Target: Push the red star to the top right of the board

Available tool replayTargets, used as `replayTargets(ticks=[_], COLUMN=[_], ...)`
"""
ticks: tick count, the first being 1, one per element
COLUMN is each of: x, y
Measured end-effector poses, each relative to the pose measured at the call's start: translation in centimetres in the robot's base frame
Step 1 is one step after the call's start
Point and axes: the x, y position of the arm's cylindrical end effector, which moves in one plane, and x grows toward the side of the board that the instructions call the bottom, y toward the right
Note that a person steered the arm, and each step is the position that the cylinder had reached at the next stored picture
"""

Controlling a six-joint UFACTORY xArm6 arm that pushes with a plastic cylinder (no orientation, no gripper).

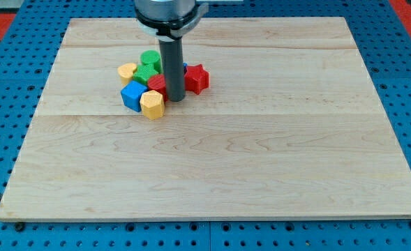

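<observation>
- The red star (pixel 197 78) is seen touching my tip (pixel 175 97) on its right, toward the board's (pixel 261 174) top-right corner.
- No claw is fitted; nothing is held.

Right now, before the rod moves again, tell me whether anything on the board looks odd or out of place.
Nothing looks damaged or spilled. The blocks are simply bunched tightly at the board's upper left. My tip stands within that cluster, just left of the red star, with a red block, yellow block and blue cube crowding it.
</observation>
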Motion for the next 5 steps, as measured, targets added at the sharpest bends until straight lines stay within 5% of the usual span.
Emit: replayTargets(ticks=[1,3,5], x=[-1.7,-3.5,-13.9], y=[-1.1,9.2,18.9])
